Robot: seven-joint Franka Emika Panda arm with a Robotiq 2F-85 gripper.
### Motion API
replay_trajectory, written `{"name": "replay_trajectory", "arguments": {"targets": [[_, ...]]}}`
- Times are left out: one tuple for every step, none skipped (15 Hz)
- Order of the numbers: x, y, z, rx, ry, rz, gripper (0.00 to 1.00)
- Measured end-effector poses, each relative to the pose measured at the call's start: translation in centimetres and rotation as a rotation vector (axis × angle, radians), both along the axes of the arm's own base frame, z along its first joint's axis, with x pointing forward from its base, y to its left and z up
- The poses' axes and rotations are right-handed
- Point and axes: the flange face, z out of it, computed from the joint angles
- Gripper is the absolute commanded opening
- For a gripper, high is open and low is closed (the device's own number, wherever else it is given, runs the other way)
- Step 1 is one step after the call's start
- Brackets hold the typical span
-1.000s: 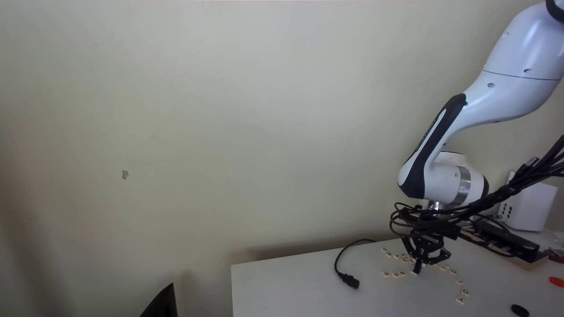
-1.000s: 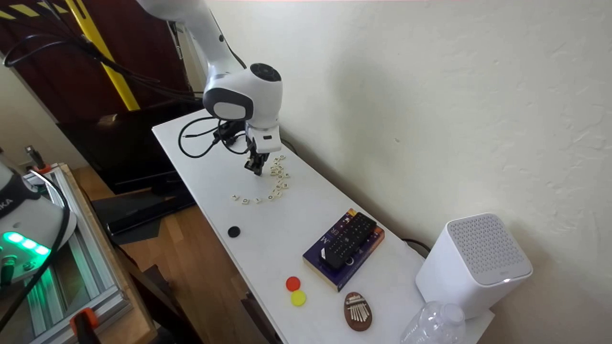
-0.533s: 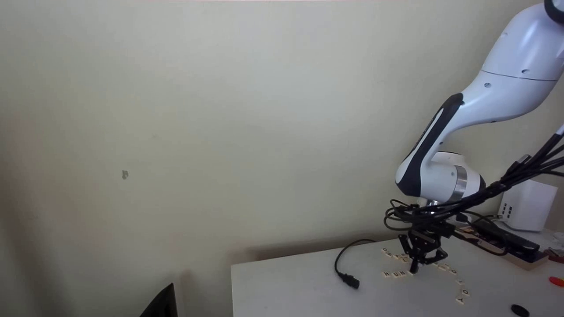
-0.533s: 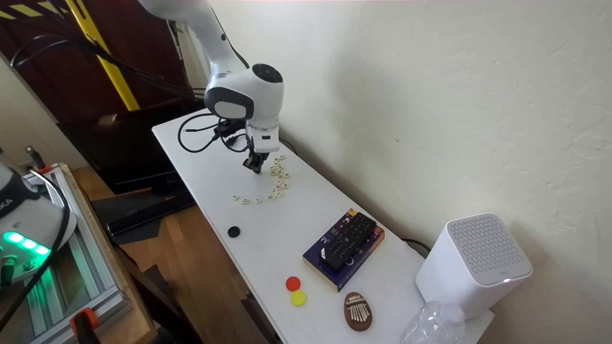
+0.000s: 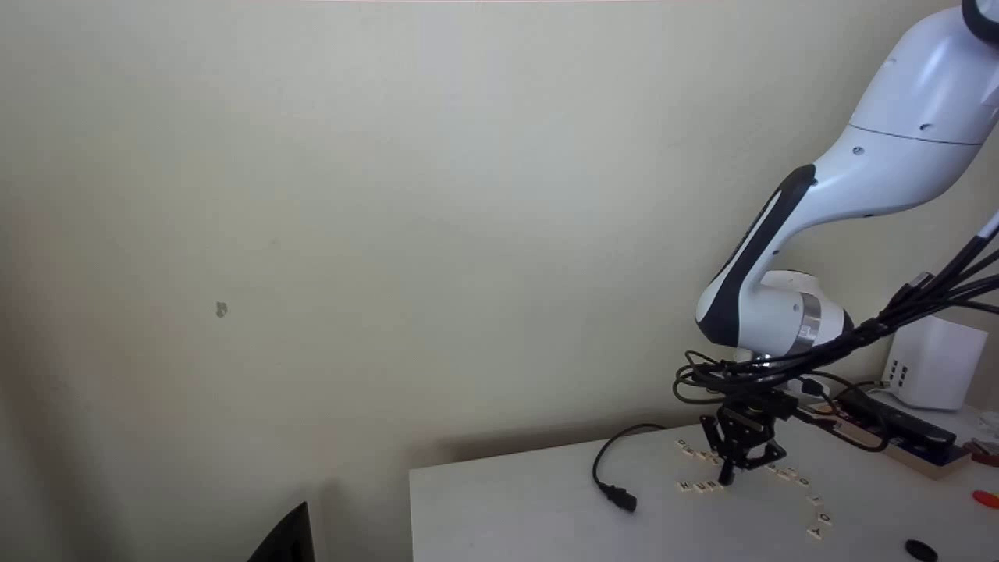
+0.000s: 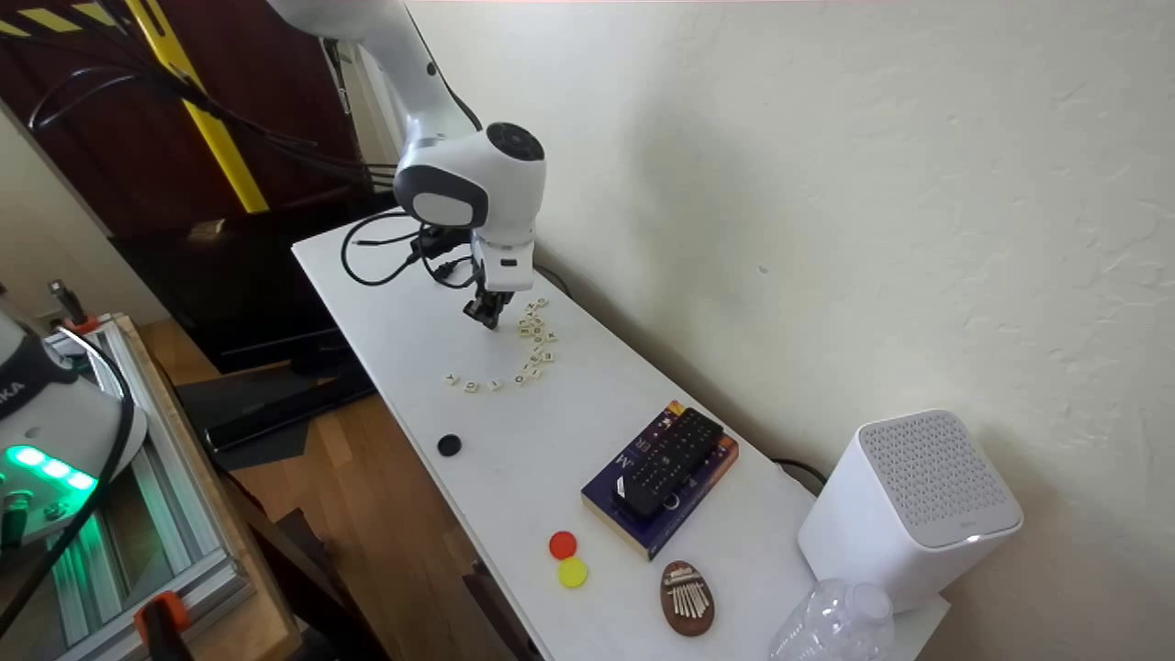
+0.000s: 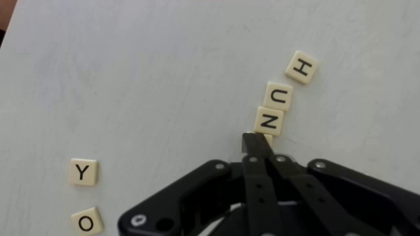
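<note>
My end effector (image 7: pixel 258 144) is closed, its two fingertips together at a cream tile (image 7: pixel 268 139) on the counter (image 7: pixel 164 85). They hide most of that tile; I can't read its letter or tell whether they touch it. Toward 1 o'clock in my wrist view runs a row: the N tile (image 7: pixel 269 121) against the hidden one, the U tile (image 7: pixel 278 96) touching N, then the H tile (image 7: pixel 302 67) just beside U, set at an angle. The Y tile (image 7: pixel 83 171) lies well apart at 9 o'clock, the O tile (image 7: pixel 87 221) at 8. In an exterior view, I see a black disc (image 6: pixel 449 445) near 7 o'clock from the end effector, a remote (image 6: pixel 668 462) on a book (image 6: pixel 693 482) at 4, a red disc (image 6: pixel 563 545) just beside a yellow disc (image 6: pixel 573 573) at 5, and, farther off, a white box-shaped device (image 6: pixel 909 514) at 4.
</note>
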Motion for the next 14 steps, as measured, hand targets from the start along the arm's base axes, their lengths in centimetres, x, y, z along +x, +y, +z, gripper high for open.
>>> {"name": "replay_trajectory", "arguments": {"targets": [[0.02, 0.15, -0.04, 0.008, 0.004, -0.004, 0.00], [0.02, 0.27, -0.08, 0.016, 0.008, -0.008, 0.00], [0.00, 0.36, -0.11, 0.021, 0.010, -0.014, 0.00], [-0.01, 0.38, -0.12, 0.024, 0.011, -0.021, 0.00], [-0.02, 0.40, -0.14, 0.028, 0.013, -0.025, 0.00], [-0.01, 0.40, -0.16, 0.030, 0.014, -0.030, 0.00], [0.00, 0.39, -0.17, 0.032, 0.017, -0.034, 0.00], [0.00, 0.39, -0.18, 0.034, 0.018, -0.040, 0.00], [-0.01, 0.36, -0.19, 0.036, 0.019, -0.045, 0.00], [-0.02, 0.34, -0.19, 0.037, 0.018, -0.050, 0.00], [-0.04, 0.30, -0.19, 0.039, 0.018, -0.056, 0.00], [-0.06, 0.26, -0.20, 0.040, 0.018, -0.063, 0.00], [-0.07, 0.21, -0.18, 0.041, 0.017, -0.068, 0.00], [-0.08, 0.16, -0.11, 0.040, 0.015, -0.073, 0.00]]}}
